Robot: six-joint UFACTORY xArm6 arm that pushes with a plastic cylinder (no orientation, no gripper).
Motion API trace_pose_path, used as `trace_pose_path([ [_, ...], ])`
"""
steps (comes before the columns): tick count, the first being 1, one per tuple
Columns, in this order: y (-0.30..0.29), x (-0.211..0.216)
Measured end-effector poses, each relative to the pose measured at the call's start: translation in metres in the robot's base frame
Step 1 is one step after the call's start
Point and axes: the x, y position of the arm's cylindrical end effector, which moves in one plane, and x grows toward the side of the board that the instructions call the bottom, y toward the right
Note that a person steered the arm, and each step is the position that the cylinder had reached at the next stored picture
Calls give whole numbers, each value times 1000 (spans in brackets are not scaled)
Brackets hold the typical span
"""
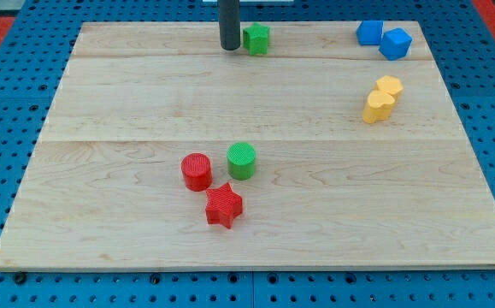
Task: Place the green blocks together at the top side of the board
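Green star block (256,38) sits just right of my tip (229,48)

We see my tip (229,47) just left of the green block (256,38) at the board's (102,188) top edge; open wood lies between it and the green cylinder (242,160) — nothing stands there; the red cylinder (197,171) and red star (224,205) crowd that cylinder's left and underside; its top and right sides stay free.

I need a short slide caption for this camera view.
My tip beside one green block at the board's top; the green cylinder waits below.
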Motion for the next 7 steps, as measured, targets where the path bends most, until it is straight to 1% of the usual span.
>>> trace_pose_path([
  [1, 74, 89],
  [2, 165, 192],
  [3, 93, 252],
  [4, 36, 210],
  [5, 3, 151],
  [6, 40, 215],
  [7, 10, 242],
])
